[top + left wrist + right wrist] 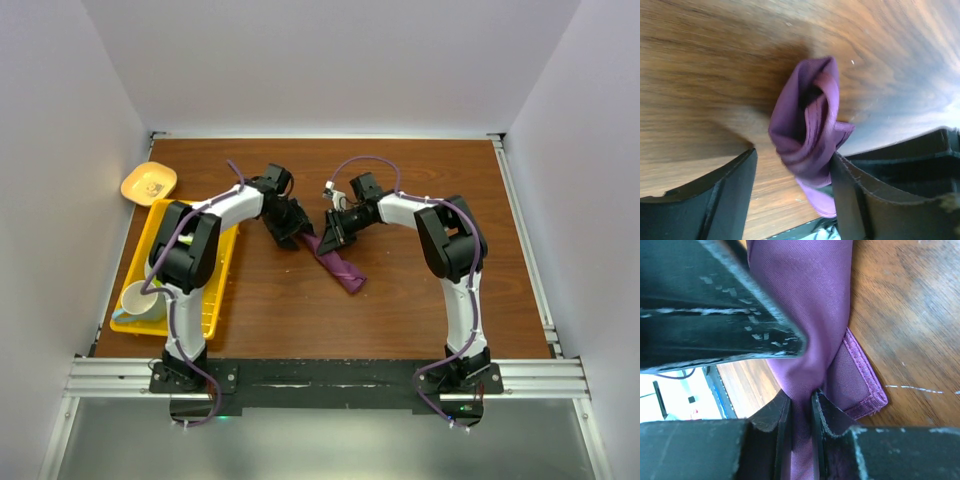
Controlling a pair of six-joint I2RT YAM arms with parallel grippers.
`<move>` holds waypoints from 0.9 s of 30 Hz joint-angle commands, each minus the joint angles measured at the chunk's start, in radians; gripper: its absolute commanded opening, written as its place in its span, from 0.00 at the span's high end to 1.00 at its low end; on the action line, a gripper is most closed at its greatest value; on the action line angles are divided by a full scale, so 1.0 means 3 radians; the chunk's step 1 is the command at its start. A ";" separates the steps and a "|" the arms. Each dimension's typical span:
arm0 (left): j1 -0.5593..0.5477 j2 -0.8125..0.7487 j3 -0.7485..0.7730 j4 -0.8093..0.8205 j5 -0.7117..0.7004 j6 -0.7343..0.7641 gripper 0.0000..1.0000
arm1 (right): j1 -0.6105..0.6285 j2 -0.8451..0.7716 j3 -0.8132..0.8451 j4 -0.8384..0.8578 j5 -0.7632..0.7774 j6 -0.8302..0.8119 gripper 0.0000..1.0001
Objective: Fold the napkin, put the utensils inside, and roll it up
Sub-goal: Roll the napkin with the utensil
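Observation:
The plum-purple napkin lies on the wooden table as a narrow rolled bundle, slanting from the grippers toward the near right. My right gripper is shut on one end of the napkin, with cloth pinched between its fingers. My left gripper is open around the same end of the napkin; the cloth rests against its right finger and stands apart from the left one. Seen from above, the left gripper and right gripper meet at the bundle's far end. No utensils are visible.
A yellow tray sits at the left under my left arm, with a white cup at its near end. A small yellow dish lies beyond the tray. Metal rails edge the table at the right and near sides.

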 commanded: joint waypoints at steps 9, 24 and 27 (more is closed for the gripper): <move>-0.0005 0.0154 0.0286 -0.0322 -0.0298 -0.0435 0.73 | 0.0019 -0.0063 -0.0028 -0.0221 0.0281 -0.0289 0.78; -0.0031 0.0134 0.0286 -0.0582 -0.0252 -0.0537 1.00 | 0.0657 -0.0901 0.0018 -0.0728 0.2344 -0.0734 0.11; -0.0041 0.0118 0.0281 -0.0623 -0.0263 -0.0573 1.00 | 0.0949 -0.0973 -0.0048 -0.0580 0.2882 -0.0602 0.11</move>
